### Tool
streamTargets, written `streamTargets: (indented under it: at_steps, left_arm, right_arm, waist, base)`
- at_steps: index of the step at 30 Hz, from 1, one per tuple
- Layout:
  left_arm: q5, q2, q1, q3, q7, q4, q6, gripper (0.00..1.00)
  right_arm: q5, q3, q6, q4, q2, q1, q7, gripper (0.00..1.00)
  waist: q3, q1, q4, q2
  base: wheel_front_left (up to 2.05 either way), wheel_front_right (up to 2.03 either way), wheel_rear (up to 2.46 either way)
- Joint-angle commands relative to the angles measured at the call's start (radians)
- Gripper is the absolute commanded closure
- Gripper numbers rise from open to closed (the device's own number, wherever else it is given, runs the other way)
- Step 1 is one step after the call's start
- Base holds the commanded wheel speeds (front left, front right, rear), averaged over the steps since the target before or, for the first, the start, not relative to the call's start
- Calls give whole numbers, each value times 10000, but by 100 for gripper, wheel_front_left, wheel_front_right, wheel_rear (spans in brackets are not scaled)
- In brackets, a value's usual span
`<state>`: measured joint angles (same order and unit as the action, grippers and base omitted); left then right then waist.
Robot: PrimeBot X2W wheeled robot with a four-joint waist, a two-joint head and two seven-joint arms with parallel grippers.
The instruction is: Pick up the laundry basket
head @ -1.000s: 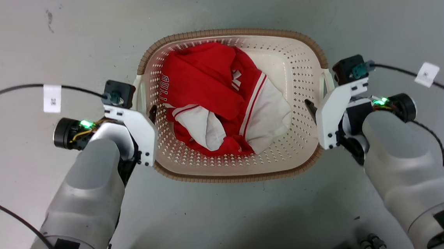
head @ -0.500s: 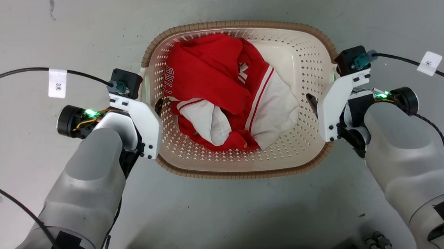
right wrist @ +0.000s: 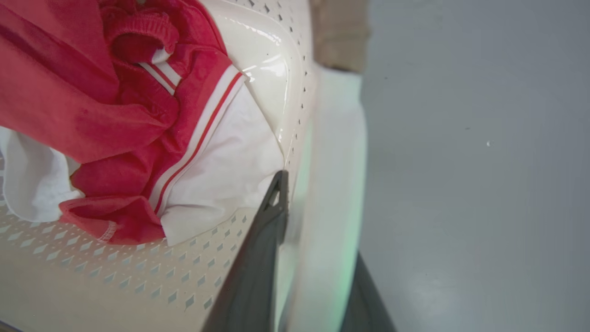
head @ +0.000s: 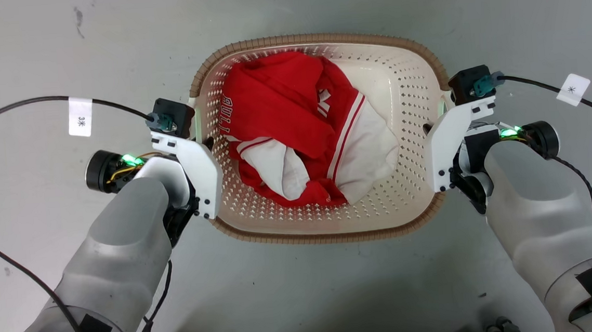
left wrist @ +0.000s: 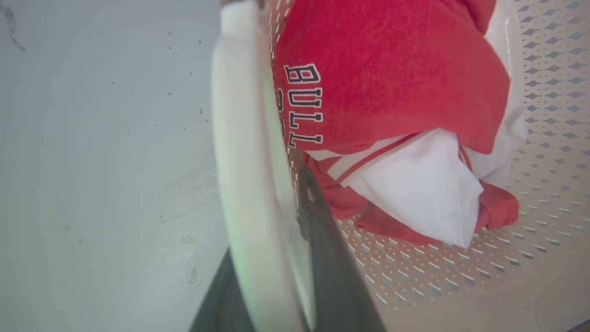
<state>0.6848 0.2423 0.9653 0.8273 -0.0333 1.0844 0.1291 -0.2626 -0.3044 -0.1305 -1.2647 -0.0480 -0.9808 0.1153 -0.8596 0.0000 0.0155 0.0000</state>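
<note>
Since a second ago the whole head view has slid a little, floor marks included, so that is your camera moving and not the things. What has changed against the laundry basket (head: 400,91) itself is this: the dark fingers that stood clear inside its walls now show as short tips tight to the sides, and both wrists sit closer in. Your left pincer (head: 203,141) is closed on the left handle (left wrist: 244,161), a smooth white plastic bar, with one dark tapered finger (left wrist: 322,240) inside the wall and the other outside. Your right pincer (head: 436,122) clamps the right handle (right wrist: 336,184) the same way, its inner finger (right wrist: 258,258) lying against the glossy cream wall. The basket lies between your two forearms over the grey floor (head: 304,290); you cannot tell whether its base touches it. It is a rounded rectangle of cream plastic, its walls pierced with rows of small diamond holes, under a ribbed brown woven-look rim (head: 313,39). Inside is a crumpled red garment (head: 271,105) of soft fleecy cloth with black-and-white block letters, and folds of white fabric (head: 362,151) edged with red stripes.
</note>
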Motion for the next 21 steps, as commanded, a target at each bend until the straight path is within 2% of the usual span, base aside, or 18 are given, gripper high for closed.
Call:
streamTargets:
  at_steps: [1, 5, 11, 12, 21]
  left_arm:
    - [166, 154, -176, 226, -143, -39, 16, 100]
    - [583, 227, -392, 621, -536, -164, 16, 100]
    - [1469, 512, -787, 1475, -1273, -686, 18, 100]
    - [1884, 606, -955, 1730, -1651, -864, 19, 100]
    - [3796, 1384, -1762, 2863, -3727, -1932, 20, 100]
  right_arm:
    - [167, -140, -4, -39, -41, -37, 116, 100]
    - [310, -334, -4, -110, -44, 125, 638, 100]
    - [429, -768, -4, -200, -53, 367, 2257, 100]
    - [418, -900, -4, -216, -55, 442, 2735, 100]
    - [-319, -1483, -1, -169, -95, 1204, 5048, 100]
  waist:
    - [318, 0, 11, 0]
    - [909, 0, 28, 0]
    - [2444, 0, -28, 0]
    - [3039, 0, -54, 0]
    - [5840, 0, -38, 0]
  base:
    - [0, 0, 0]
    - [0, 0, 0]
    - [0, 0, 0]
    - [0, 0, 0]
    - [0, 0, 0]
